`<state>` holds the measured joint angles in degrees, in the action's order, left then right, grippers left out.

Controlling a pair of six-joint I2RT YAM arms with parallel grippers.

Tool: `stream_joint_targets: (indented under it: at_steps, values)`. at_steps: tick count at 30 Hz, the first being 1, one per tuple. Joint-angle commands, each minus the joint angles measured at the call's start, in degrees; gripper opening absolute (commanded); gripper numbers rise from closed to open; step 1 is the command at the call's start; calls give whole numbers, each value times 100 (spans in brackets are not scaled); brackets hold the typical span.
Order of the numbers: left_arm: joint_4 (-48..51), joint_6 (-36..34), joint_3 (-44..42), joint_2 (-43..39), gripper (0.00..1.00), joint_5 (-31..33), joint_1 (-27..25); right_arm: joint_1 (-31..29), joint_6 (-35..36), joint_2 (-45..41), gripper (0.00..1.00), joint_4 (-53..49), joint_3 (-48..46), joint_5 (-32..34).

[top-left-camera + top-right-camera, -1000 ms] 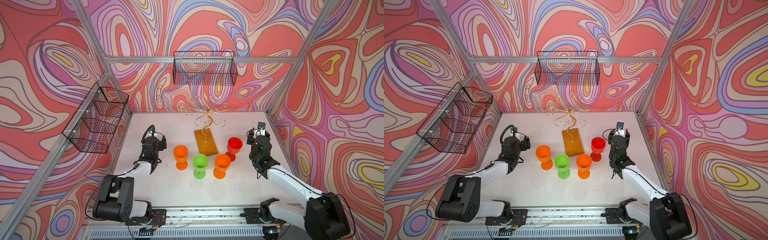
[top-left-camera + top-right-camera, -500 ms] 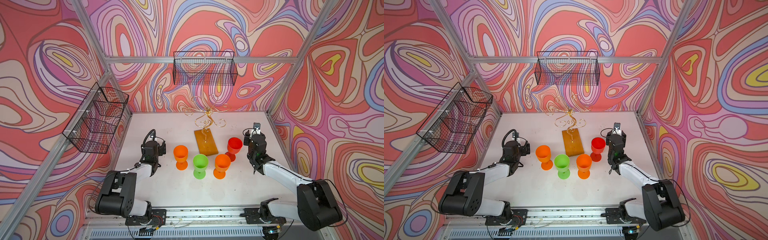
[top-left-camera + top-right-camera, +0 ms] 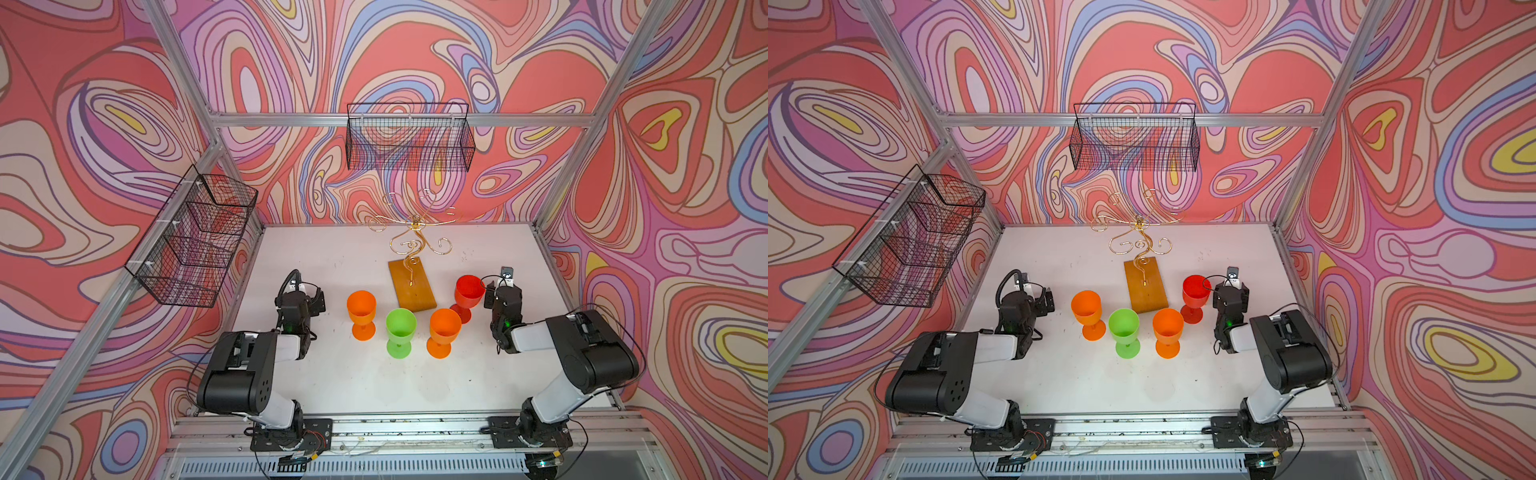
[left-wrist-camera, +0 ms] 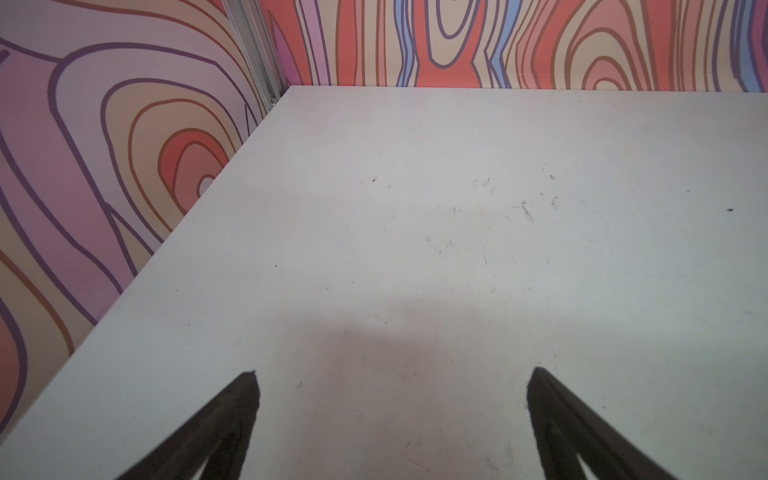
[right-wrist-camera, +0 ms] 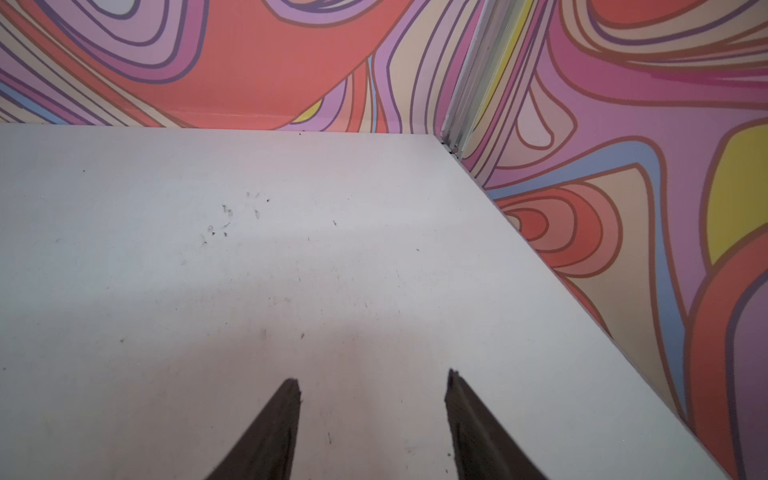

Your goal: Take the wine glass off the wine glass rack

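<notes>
The wine glass rack (image 3: 415, 239) (image 3: 1140, 241), a gold wire tree on an orange-brown wooden base (image 3: 413, 291), stands mid-table with nothing on its hooks. Several plastic wine glasses stand upright on the table in front of it: orange (image 3: 361, 307), green (image 3: 401, 328), orange (image 3: 444, 330) and red (image 3: 469, 291). My left gripper (image 3: 307, 296) (image 4: 395, 372) sits low, left of the glasses, open over bare table. My right gripper (image 3: 500, 291) (image 5: 372, 376) is just right of the red glass, open and holding nothing.
Two black wire mesh baskets hang on the walls, one at the back (image 3: 409, 137) and one on the left (image 3: 195, 241). Aluminium frame posts (image 3: 232, 166) mark the corners. The white table (image 3: 374, 382) ends at a front rail where both arm bases are bolted.
Both arms have come down lower over the table, elbows shifting away from the front rail. The right gripper has slid a little forward and closer to the red glass. The glasses and rack have not moved.
</notes>
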<state>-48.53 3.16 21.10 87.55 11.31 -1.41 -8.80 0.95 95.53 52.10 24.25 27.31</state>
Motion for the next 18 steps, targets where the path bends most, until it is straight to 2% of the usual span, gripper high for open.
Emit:
stream_joint_targets:
  at_steps: [1, 5, 11, 14, 16, 18]
  values:
    - [-366, 41, -63, 36, 100, -68, 9, 135, -146, 0, 59, 810, -80, -100]
    - [-415, 33, -69, 60, 100, -59, 9, 225, -205, 3, 60, 639, 10, -308]
    - [-467, 21, -73, 71, 100, -59, 10, 667, -517, 124, 61, -448, 592, -1087]
    - [-473, 22, -80, 71, 100, -59, 9, 708, -484, 110, 62, -180, 423, -1344]
    - [-471, 26, -79, 69, 100, -59, 9, 677, -337, 373, 63, 816, 79, -1271]
    - [-468, 20, -76, 70, 100, -59, 9, 667, -389, 274, 65, 656, 61, -1255]
